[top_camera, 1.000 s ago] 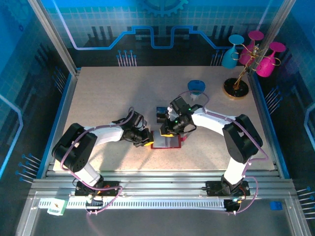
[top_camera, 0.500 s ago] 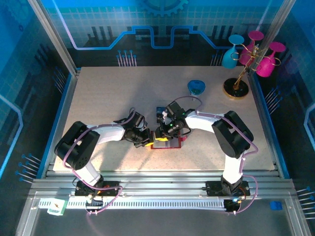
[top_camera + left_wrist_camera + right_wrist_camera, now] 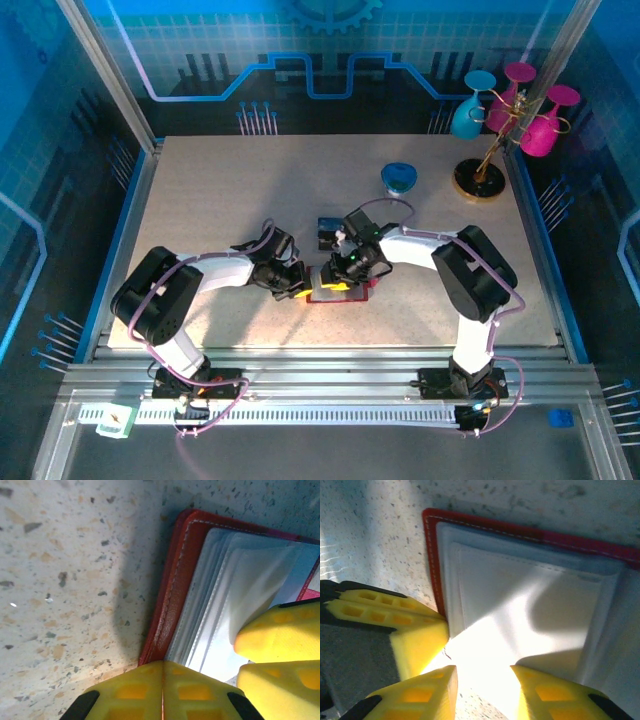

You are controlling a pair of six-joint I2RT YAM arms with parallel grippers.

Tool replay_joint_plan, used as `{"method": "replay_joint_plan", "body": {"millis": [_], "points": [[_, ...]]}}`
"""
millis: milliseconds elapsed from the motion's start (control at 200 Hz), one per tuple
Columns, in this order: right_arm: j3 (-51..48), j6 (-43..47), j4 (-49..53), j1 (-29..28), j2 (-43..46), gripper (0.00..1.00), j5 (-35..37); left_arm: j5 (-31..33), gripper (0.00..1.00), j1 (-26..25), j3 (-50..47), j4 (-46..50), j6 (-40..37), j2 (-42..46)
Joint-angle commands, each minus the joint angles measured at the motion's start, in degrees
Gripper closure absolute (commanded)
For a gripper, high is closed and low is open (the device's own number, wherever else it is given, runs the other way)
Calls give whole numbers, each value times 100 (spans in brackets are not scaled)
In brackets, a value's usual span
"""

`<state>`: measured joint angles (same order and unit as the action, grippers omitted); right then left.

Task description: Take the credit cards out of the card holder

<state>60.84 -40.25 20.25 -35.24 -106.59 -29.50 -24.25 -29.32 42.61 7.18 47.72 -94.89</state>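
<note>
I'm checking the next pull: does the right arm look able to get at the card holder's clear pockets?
Likely yes: the right gripper hovers over the pockets of the card holder, jaws apart; the left gripper sits at its edge.

The card holder (image 3: 167,605) is red and looks like smooth leather with a soft shine, sewn with white thread (image 3: 175,575). Its inner pockets (image 3: 240,580) are thin see-through plastic, glossy (bright light bounces off them). The desk (image 3: 65,580) looks like speckled stone, matt and a bit grainy. The right pincer (image 3: 482,672) has yellow fingers (image 3: 427,695), rubbery-looking and dull, with square dents.
</note>
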Motion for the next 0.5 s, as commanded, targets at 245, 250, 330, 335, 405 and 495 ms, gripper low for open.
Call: {"method": "replay_joint_plan", "body": {"millis": [245, 250, 330, 335, 405, 495], "points": [[-898, -233, -1400, 381, 152, 66, -805, 219, 92, -46, 116, 347, 95, 113], [-911, -244, -1427, 388, 149, 66, -826, 219, 92, -42, 125, 351, 96, 117], [-1133, -441, -1902, 471, 118, 66, -1039, 219, 92, -60, 285, 426, 122, 218], [-1161, -454, -1933, 477, 115, 66, -1049, 215, 92, -58, 293, 434, 123, 226], [-1314, -559, -2214, 526, 118, 67, -1183, 190, 89, -85, 433, 453, 123, 344], [-1405, -587, -2325, 549, 121, 67, -1215, 207, 83, -118, 626, 582, 154, 436]]}}
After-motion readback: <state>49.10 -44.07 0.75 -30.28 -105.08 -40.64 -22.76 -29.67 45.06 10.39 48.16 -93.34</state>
